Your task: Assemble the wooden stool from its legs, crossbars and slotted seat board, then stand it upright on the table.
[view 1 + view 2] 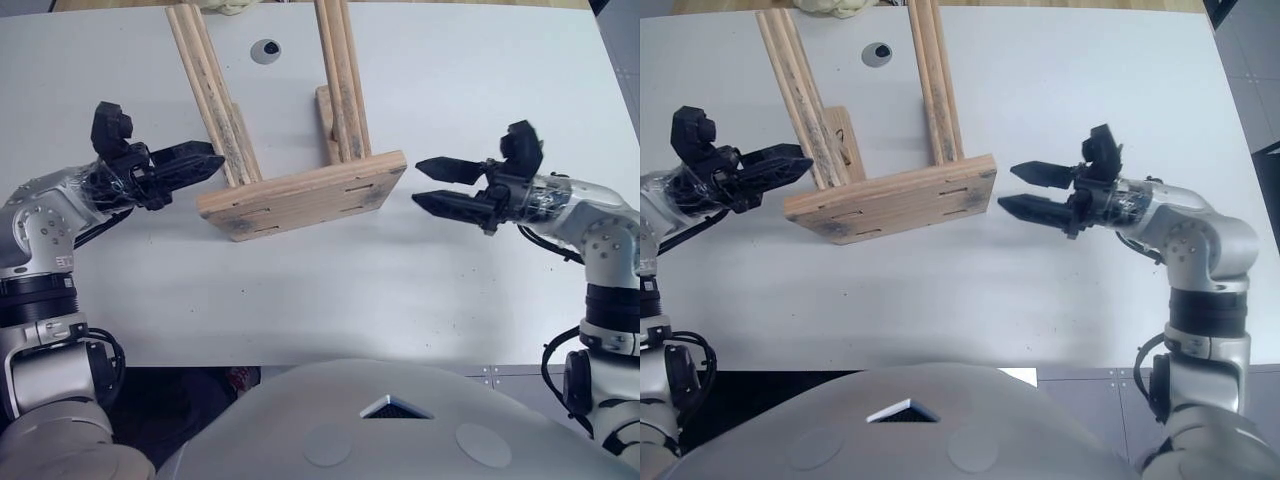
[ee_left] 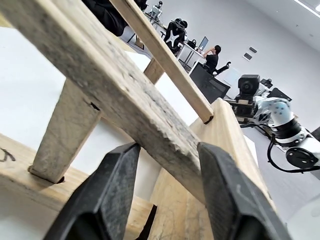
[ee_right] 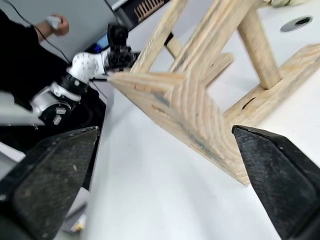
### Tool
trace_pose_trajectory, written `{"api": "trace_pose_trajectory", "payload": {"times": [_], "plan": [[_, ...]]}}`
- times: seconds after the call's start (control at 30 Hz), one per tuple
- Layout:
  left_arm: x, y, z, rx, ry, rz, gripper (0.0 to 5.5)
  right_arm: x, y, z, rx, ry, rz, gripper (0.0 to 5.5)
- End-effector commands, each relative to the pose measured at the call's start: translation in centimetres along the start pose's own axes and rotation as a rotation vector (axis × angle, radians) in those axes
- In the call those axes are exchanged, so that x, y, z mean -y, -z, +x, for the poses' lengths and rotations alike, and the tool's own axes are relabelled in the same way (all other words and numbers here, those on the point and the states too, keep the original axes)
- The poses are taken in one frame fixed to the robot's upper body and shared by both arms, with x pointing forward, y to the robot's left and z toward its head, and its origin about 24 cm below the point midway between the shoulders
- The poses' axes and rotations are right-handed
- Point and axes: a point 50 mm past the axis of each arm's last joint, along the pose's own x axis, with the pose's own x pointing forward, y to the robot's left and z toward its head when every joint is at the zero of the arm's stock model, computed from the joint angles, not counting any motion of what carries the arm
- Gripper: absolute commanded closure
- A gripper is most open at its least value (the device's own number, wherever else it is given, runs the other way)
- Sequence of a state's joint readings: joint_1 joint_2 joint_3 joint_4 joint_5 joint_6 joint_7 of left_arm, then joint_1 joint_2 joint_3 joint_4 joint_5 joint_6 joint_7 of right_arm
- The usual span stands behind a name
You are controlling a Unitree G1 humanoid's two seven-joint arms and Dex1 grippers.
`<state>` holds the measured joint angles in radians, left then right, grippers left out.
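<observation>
Closest to the head camera are the two arms, one on each side of the white table (image 1: 300, 290). Between them the stool (image 1: 290, 150) lies on its side, assembled but not upright. Its seat board (image 1: 305, 195) stands on edge towards 6 o'clock, slotted face to the robot, and its legs (image 1: 210, 90) run away towards 12 o'clock. A short crossbar (image 1: 325, 115) shows between the right-hand legs. A round grey hole (image 1: 265, 50) sits in the table between the two pairs of legs, near the far edge.

At 9 o'clock from the stool the left gripper (image 1: 215, 165) points at the left pair of legs, its tips right at the wood. At 3 o'clock the right gripper (image 1: 417, 183) faces the seat board's right end, close to it but apart. Its two fingers are spread and hold nothing.

From the left wrist, the two black fingers (image 2: 100, 200) stand apart with one leg running between them. Whether they press on the wood I cannot tell, and they look parted rather than clamped. The seat board rises beyond, with the right arm farther off behind it.

From the right wrist, the fingers (image 3: 50, 175) are wide apart and empty. A corner of the seat board lies ahead between them, untouched, with the legs stretching away and the left arm beyond
</observation>
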<state>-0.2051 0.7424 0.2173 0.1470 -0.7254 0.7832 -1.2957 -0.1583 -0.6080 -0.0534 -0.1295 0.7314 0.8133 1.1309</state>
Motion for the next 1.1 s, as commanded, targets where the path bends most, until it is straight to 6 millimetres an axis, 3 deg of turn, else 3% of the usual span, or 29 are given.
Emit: {"api": "trace_pose_trajectory", "payload": {"times": [0.03,0.27,0.43,0.6,0.77,1.1], "plan": [[0.4,-0.9,-0.8,-0.025,0.033,0.007,3.46,0.2,0.6,0.5,-0.052,0.013,-0.089,0.59],[0.4,-0.4,-1.5,-0.090,0.017,-0.002,3.46,1.0,1.1,2.2,-0.038,-0.023,-0.115,0.59],[-0.1,0.3,-1.0,-0.104,0.020,-0.030,3.46,1.9,1.2,4.3,-0.007,-0.023,-0.133,0.59],[-0.4,0.7,-0.9,-0.117,0.006,-0.039,3.46,1.6,1.5,5.6,0.024,-0.064,-0.143,0.59],[-0.5,0.8,-1.0,-0.118,-0.013,-0.042,3.46,1.1,2.4,5.6,-0.013,-0.094,-0.149,1.52],[0.6,-1.1,-3.3,-0.073,0.022,0.013,3.46,1.5,4.3,4.3,-0.155,-0.034,-0.273,3.22]]}}
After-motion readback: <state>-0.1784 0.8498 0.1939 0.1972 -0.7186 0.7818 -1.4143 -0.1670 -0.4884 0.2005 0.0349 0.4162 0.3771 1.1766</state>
